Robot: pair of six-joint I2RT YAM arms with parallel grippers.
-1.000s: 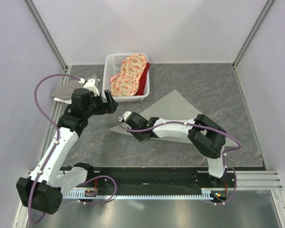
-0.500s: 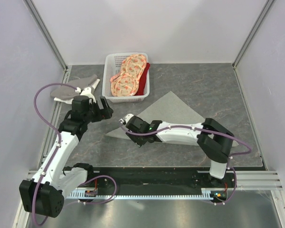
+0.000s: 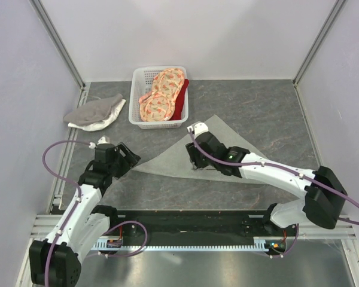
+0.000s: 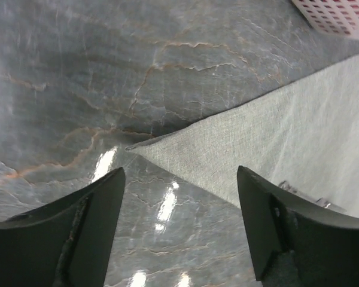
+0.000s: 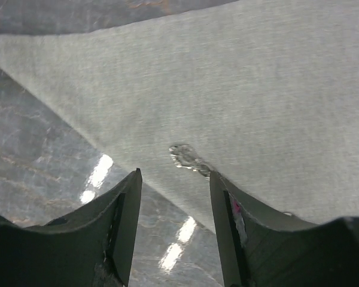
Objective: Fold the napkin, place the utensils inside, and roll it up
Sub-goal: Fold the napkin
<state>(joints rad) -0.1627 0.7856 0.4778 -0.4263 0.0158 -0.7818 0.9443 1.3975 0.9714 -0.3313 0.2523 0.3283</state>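
1. Left gripper [image 4: 178, 179]: jaws spread, nothing between them. In the top view it sits at lower left [image 3: 127, 159], just off the napkin's left corner.
2. Right gripper [image 5: 173, 179]: jaws released and apart, gripping nothing. In the top view it is at centre frame [image 3: 194, 160], over the napkin's lower edge.
3. Napkin [image 3: 167, 160]: plain grey-green cloth lying flat on the grey marbled table [image 3: 269, 107], in a triangle. Its apex points to the top of the frame and its long edge faces the arms.
4. Left wrist view: the napkin [image 4: 275, 131] tapers to a sharp corner at mid-frame, in line with the gap between the fingers and apart from both.
5. Fork [image 5: 188, 157]: only a small shiny metal end shows. It rests on the napkin [image 5: 239, 78] just ahead of the right fingers. A silver glint [image 4: 305, 194] also shows at lower right of the left wrist view.
6. White basket [image 3: 135, 98], upper centre: holds orange-pink patterned cloths [image 3: 161, 95] and a red cloth [image 3: 182, 100].
7. Grey-and-white cloth [image 3: 96, 112]: bunched at upper left, beside the basket.
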